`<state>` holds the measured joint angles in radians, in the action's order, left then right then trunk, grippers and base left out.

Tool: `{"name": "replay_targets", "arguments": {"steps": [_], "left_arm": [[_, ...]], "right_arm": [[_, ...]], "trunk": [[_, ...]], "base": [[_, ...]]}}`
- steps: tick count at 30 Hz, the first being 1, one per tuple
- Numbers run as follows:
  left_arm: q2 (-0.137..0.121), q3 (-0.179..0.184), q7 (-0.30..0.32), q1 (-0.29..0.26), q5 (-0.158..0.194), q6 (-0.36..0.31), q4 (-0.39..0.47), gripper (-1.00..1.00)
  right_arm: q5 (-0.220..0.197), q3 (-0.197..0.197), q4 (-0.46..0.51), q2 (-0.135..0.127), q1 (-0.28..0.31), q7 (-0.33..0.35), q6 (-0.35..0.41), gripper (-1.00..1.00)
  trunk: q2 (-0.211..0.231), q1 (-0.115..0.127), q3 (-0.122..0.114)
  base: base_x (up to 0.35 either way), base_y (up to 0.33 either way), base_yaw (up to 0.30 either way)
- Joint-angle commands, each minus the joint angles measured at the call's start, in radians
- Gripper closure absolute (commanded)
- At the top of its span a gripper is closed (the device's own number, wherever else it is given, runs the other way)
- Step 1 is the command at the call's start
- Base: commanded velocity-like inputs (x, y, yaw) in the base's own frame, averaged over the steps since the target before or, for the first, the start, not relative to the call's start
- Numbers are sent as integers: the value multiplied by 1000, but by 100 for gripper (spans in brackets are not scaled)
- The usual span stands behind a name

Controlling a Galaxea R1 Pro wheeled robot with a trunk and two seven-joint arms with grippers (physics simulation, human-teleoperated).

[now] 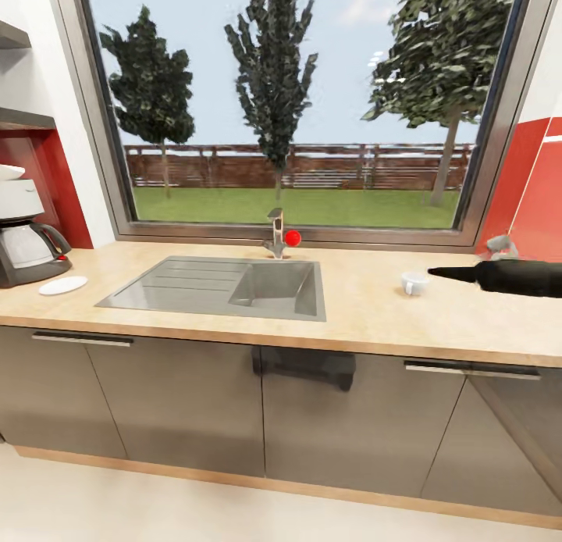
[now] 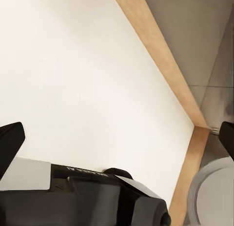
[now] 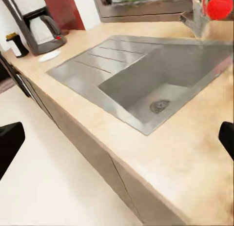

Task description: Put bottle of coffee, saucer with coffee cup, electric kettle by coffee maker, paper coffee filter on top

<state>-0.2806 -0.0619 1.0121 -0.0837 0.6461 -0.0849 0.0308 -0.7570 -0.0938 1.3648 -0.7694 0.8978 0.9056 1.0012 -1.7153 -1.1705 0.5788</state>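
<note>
Right gripper (image 3: 117, 138) hangs spread and empty above the kitchen countertop (image 1: 367, 308) beside the coffee cup (image 1: 414, 283), apparently for pickup, as its saucer (image 1: 62, 285) waits by the coffee maker (image 1: 23, 233).

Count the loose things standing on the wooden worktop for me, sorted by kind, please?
Coffee maker: 1
Saucer: 1
Coffee cup: 1
Bottle of coffee: 1
Total: 4

The saucer lies bare beside the coffee maker; the coffee cup stands far off, on the other side of the sink, close to the right end effector.
</note>
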Motion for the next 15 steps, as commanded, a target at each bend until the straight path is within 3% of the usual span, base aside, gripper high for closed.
{"name": "replay_targets", "arguments": {"steps": [1,3,5,9,10,11,13,14,15], "left_arm": [[0,-7,-1,-1,-2,-9,0,-100],[0,-14,-10,-1,-2,-9,0,-100],[0,-27,-17,-1,-2,-9,0,-100],[0,-35,-20,-1,-2,-9,0,-100],[0,-36,-20,-1,-2,-9,0,-100],[-1,-37,-20,-1,-2,-9,0,-100],[-1,-38,-20,-1,-2,-9,0,-100],[-1,-38,-21,-1,-2,-9,0,-100],[-1,-38,-21,-1,-2,-9,0,-100]], "right_arm": [[9,2,-3,-14,27,-23,4,-100],[49,2,-20,-35,85,-105,6,-100],[139,-3,-91,-47,160,-216,7,-100],[278,-31,-270,-49,272,-288,8,-100],[309,-47,-308,-49,296,-295,8,-100],[373,-93,-385,-47,346,-304,7,-100],[427,-145,-450,-42,389,-310,7,-100],[464,-191,-500,-30,421,-314,7,-100],[464,-191,-500,-30,421,-314,7,-100]], "trunk": [[0,0,1],[0,0,1],[0,0,1],[0,0,1],[0,0,1],[0,0,1],[0,0,1],[0,0,1],[0,0,1]], "base": [[0,0,0],[0,0,0],[0,0,0],[0,0,0],[10,0,0],[72,0,0],[135,0,0],[217,0,0],[217,0,0]]}}
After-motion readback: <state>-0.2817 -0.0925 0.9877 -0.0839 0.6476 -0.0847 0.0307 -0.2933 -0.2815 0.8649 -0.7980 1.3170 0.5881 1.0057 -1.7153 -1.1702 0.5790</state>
